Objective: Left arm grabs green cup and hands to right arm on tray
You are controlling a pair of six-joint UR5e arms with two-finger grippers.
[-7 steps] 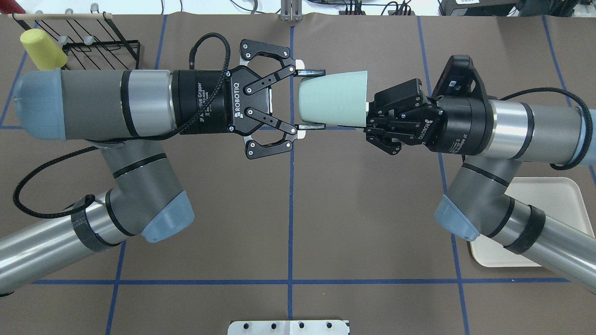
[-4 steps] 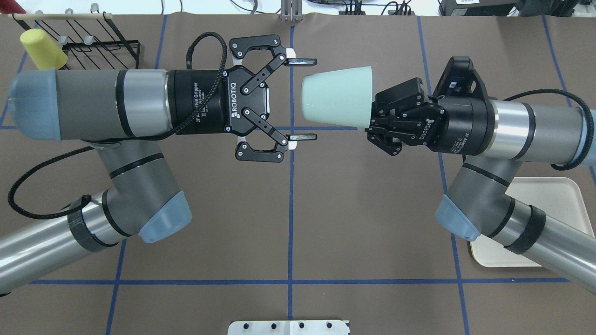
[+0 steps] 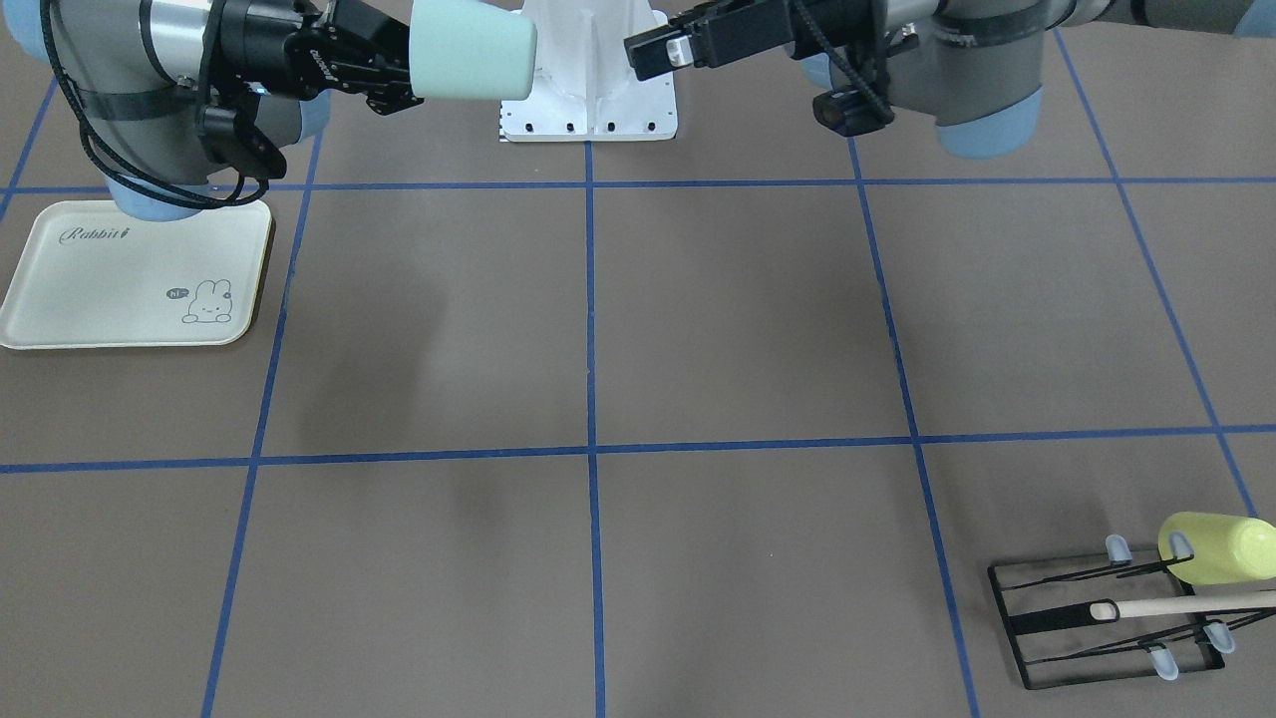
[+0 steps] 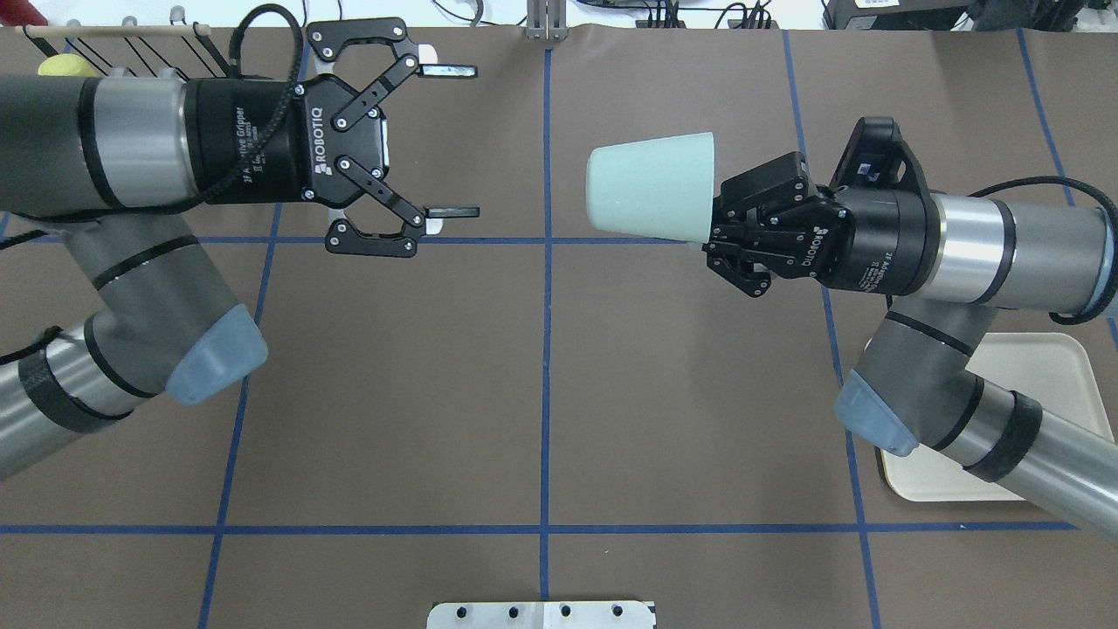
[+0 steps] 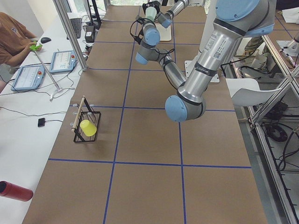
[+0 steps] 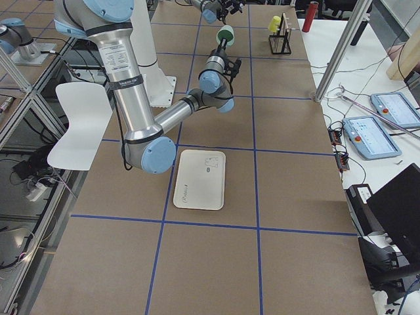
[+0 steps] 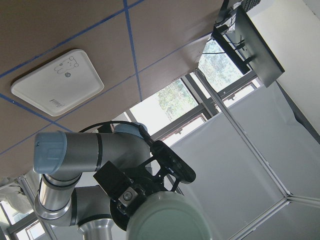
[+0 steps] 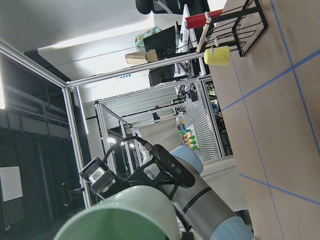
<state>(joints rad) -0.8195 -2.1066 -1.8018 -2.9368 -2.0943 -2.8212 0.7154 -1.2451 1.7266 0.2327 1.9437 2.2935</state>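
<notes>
The pale mint-green cup [image 4: 651, 185] hangs sideways in the air above the table, base toward the left arm. My right gripper [image 4: 709, 214] is shut on its rim end. In the front view the cup [image 3: 469, 50] juts from the right gripper [image 3: 399, 72]. My left gripper [image 4: 456, 141] is open and empty, well to the left of the cup with a clear gap between them. The cream tray [image 4: 1039, 376] lies under the right arm's elbow, and in the front view the tray [image 3: 130, 274] holds nothing. The cup's base shows in the left wrist view [image 7: 165, 220].
A black wire rack [image 3: 1107, 618] with a yellow-green cup [image 3: 1221, 548] on a peg stands at the far left corner on my left arm's side. The white robot base plate [image 3: 588, 110] sits at the near table edge. Blue tape lines cross the brown table.
My left gripper has opened wider, let go of the cup's base and drawn back to the left. The right gripper keeps the cup and has shifted slightly right.
</notes>
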